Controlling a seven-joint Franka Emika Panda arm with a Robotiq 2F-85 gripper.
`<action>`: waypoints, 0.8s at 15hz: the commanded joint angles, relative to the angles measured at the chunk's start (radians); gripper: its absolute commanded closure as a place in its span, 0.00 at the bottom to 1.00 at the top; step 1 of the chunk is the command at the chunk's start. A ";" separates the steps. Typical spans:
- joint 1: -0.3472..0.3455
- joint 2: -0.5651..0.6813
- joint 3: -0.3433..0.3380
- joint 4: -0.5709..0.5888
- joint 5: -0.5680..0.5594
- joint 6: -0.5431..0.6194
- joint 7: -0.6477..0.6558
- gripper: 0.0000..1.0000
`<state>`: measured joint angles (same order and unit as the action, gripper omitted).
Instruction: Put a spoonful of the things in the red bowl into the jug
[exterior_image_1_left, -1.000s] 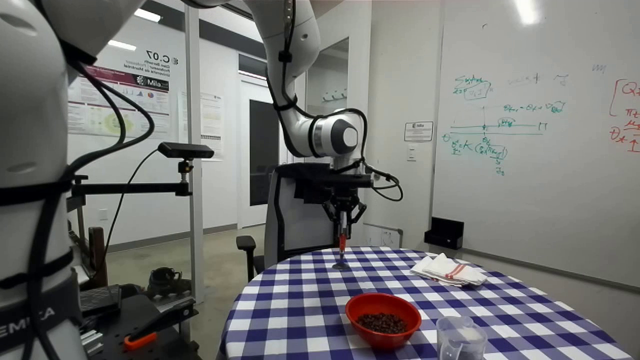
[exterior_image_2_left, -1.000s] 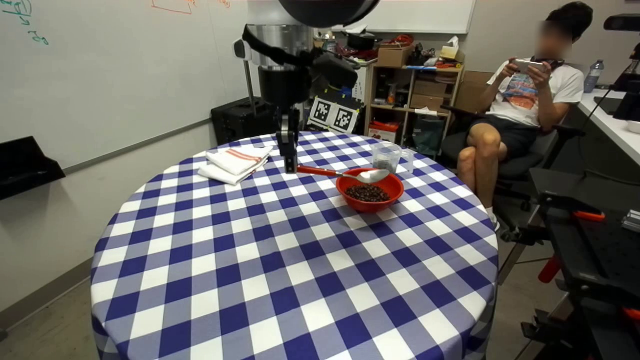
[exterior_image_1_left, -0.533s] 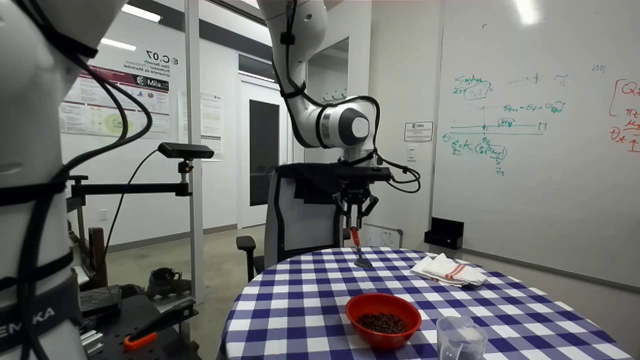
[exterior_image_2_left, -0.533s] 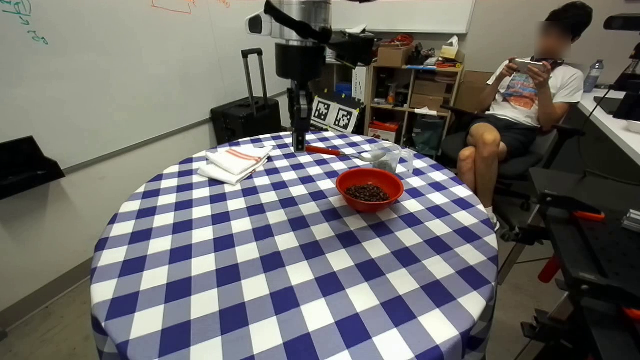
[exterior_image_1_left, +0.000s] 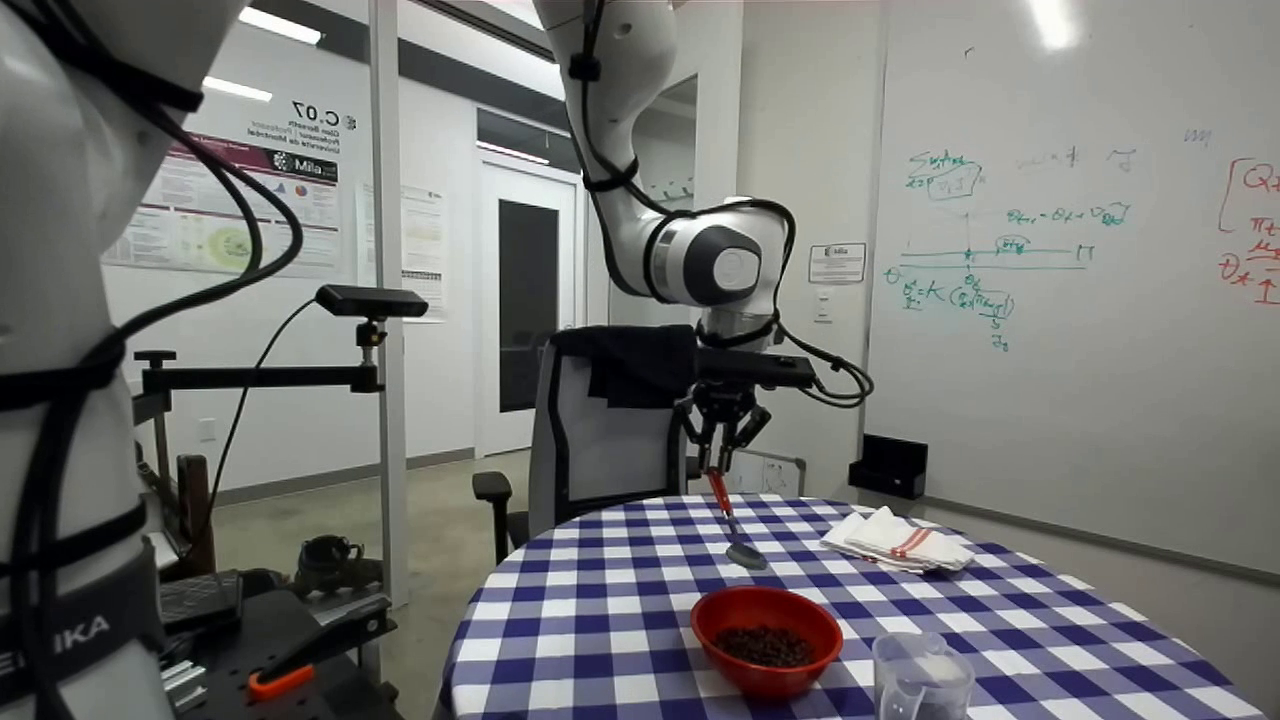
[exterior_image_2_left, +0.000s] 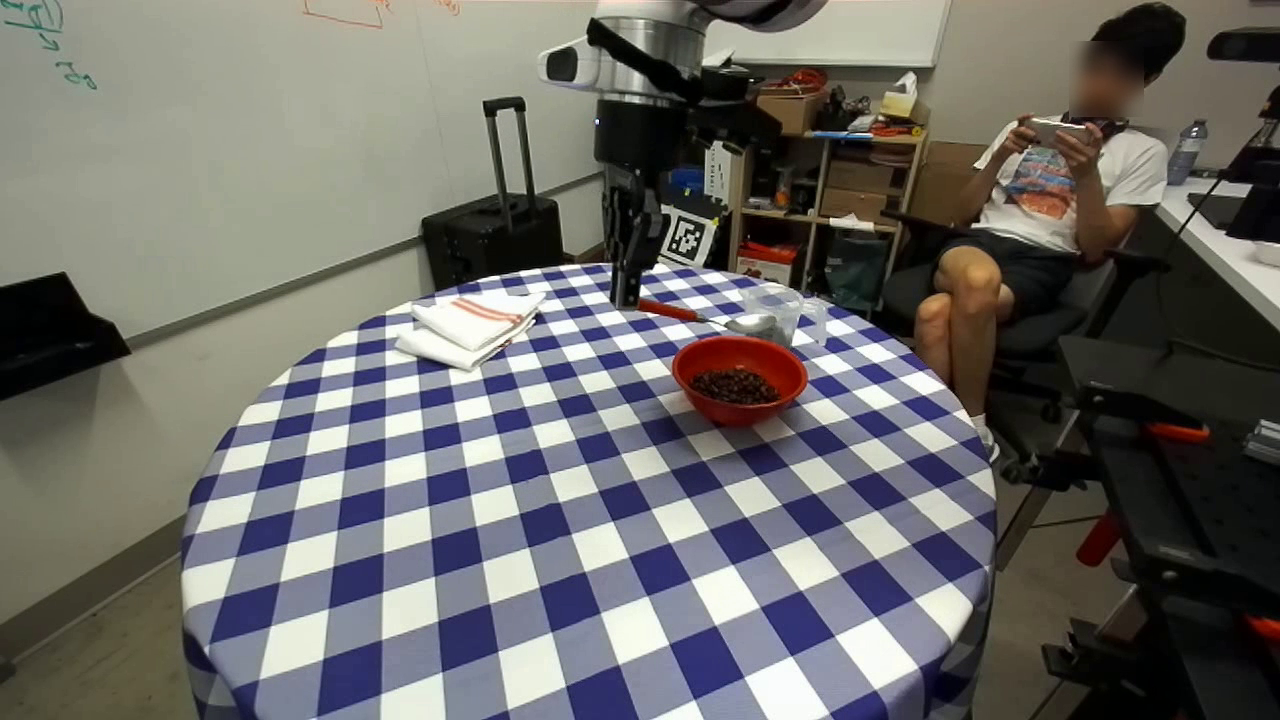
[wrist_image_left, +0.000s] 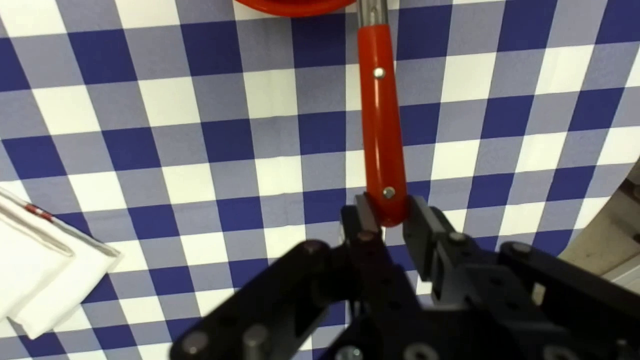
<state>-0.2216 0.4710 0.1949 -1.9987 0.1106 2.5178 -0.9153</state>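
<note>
Checked cloth bears a jug, visible in both exterior views only.

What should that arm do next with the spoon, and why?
Probably guide the spoon into the red bowl. The gripper holds it, but its head is outside the bowl, with no visible load, while dark bits lie inside.
</note>
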 joint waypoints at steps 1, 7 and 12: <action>-0.033 -0.004 0.016 -0.029 0.071 0.024 -0.113 0.95; -0.049 0.038 0.020 -0.020 0.152 0.025 -0.226 0.95; -0.030 0.056 -0.007 -0.017 0.144 0.008 -0.221 0.80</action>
<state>-0.2598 0.5278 0.1965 -2.0179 0.2480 2.5289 -1.1334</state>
